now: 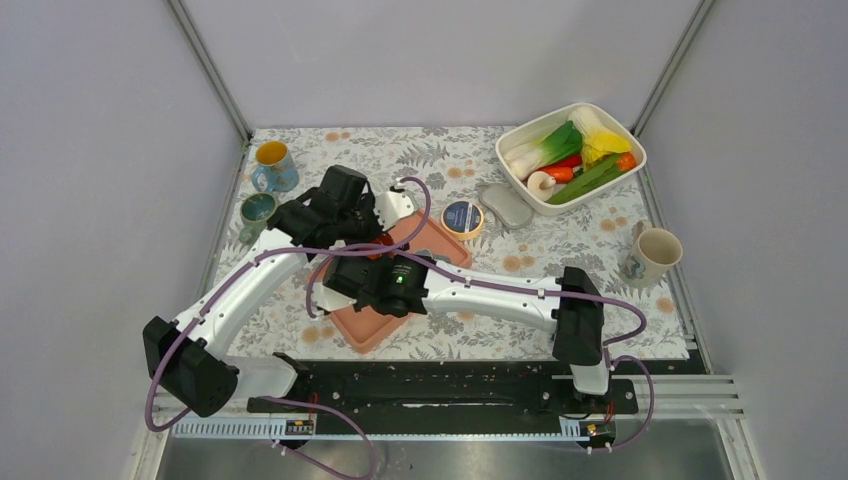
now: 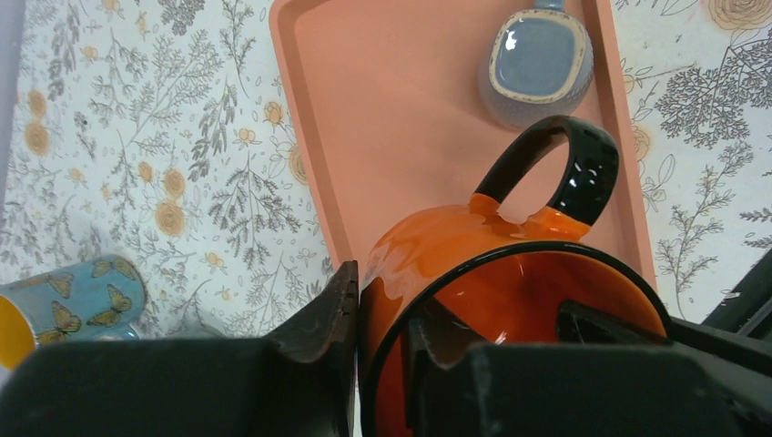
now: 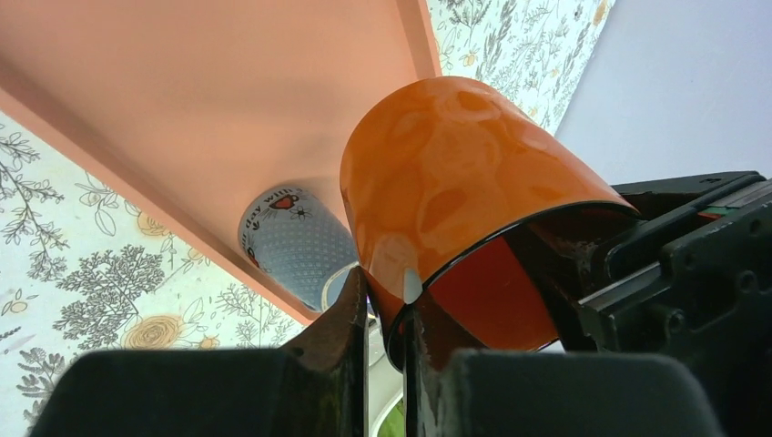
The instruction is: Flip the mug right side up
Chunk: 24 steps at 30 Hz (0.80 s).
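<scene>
The mug (image 2: 437, 246) is glossy orange with a black rim and a black handle (image 2: 573, 173). It is held over the salmon tray (image 2: 391, 109), its mouth facing both wrist cameras. My left gripper (image 2: 382, 296) is shut on the mug's wall, one finger outside and one inside the rim. My right gripper (image 3: 384, 296) is shut on another part of the rim of the mug (image 3: 455, 155) in the same way. From above, the two grippers (image 1: 375, 240) (image 1: 345, 275) meet over the tray (image 1: 440, 245) and hide nearly all of the mug.
A grey-blue mug (image 2: 537, 68) stands upside down at the tray's far end. A butterfly mug (image 1: 272, 165) and a teal cup (image 1: 258, 210) stand at the left. A tape roll (image 1: 462, 218), a white tub of vegetables (image 1: 572, 155) and a cream mug (image 1: 655, 255) are to the right.
</scene>
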### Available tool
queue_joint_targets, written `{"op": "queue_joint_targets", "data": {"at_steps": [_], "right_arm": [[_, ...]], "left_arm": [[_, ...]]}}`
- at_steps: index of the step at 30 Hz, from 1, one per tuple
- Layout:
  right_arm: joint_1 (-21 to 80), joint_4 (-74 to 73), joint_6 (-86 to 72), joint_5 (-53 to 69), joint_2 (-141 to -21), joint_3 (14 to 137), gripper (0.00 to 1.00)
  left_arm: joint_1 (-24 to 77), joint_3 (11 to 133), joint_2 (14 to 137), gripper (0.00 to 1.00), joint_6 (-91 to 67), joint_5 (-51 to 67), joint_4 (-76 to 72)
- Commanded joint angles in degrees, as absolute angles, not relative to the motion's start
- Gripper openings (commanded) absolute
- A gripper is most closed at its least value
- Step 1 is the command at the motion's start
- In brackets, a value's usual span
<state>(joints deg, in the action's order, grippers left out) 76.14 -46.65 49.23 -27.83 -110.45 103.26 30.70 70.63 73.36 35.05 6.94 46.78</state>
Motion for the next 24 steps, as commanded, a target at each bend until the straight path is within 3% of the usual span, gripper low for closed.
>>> {"op": "queue_joint_targets", "data": {"at_steps": [1,5,6,8,12,24], "right_arm": [[77.0,-43.4,48.4,-37.9,-109.2,105.1,0.0],[76.9,-39.8,49.7,-41.2,-110.1,103.2,0.04],[77.0,-39.4,50.1,-41.8,-110.3,102.8,0.15],[76.9,-38.5,50.3,-42.7,-110.7,102.1,0.45],[76.9,-38.1,49.4,-41.7,-109.9,100.6,0.65],[77.4,-37.0,47.6,-38.9,-107.2,96.9,0.69]], "left_arm": [[28.6,69.5,73.7,0.0,31.2,3.4,42.0],[28.2,66.3,74.0,0.0,31.5,2.4,38.1],[27.7,65.9,74.3,0.0,31.6,2.8,37.3],[26.5,65.4,75.2,0.0,31.2,3.7,36.2],[22.7,64.2,77.1,0.0,29.9,7.0,34.8],[15.9,62.6,81.7,0.0,27.7,12.3,31.7]]}}
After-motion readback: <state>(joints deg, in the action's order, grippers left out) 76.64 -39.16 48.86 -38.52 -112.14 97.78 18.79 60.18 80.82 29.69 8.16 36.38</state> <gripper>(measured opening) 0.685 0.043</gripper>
